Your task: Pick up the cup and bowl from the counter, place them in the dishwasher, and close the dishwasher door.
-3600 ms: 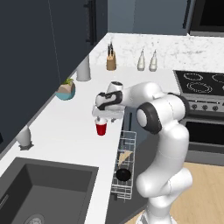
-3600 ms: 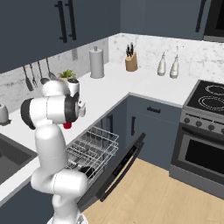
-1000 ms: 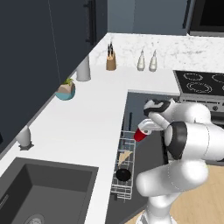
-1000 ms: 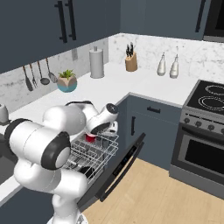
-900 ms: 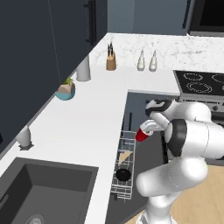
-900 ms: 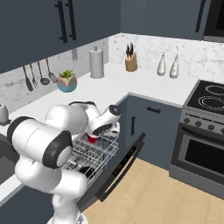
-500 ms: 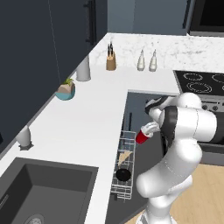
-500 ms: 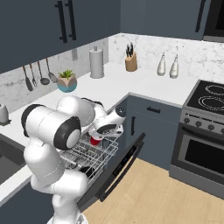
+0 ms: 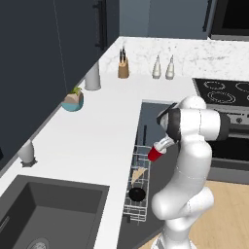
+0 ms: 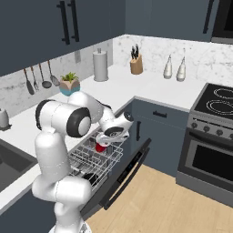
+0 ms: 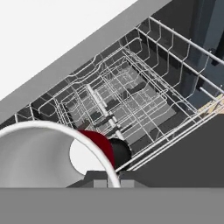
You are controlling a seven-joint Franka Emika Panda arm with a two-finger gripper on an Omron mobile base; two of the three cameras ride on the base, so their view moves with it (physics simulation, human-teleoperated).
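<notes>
My gripper (image 9: pixel 158 148) is shut on the rim of the red cup (image 9: pixel 153 154), holding it just above the dishwasher's pulled-out white wire rack (image 9: pixel 138 181). From the right, the gripper (image 10: pixel 106 140) and cup (image 10: pixel 100 148) hang low over the rack (image 10: pixel 96 158). In the hand view the cup's white rim and inside (image 11: pixel 48 157) sit close at the lower left, above the rack (image 11: pixel 127 100). The black bowl (image 9: pixel 136 193) lies in the near end of the rack. The dishwasher door (image 10: pixel 125 175) hangs open. The white counter (image 9: pixel 92 131) runs along the left.
On the counter stand a teal planter (image 9: pixel 72 101), a white cylinder (image 9: pixel 92 78), a knife block (image 9: pixel 123 69) and two bottles (image 9: pixel 163 68). The oven (image 10: pixel 209 154) stands right of the open door. A dark sink (image 9: pixel 44 206) lies at the near left.
The cup has come from above the counter to over the rack. In the last second it has barely moved, while my arm's upper links have swung more upright.
</notes>
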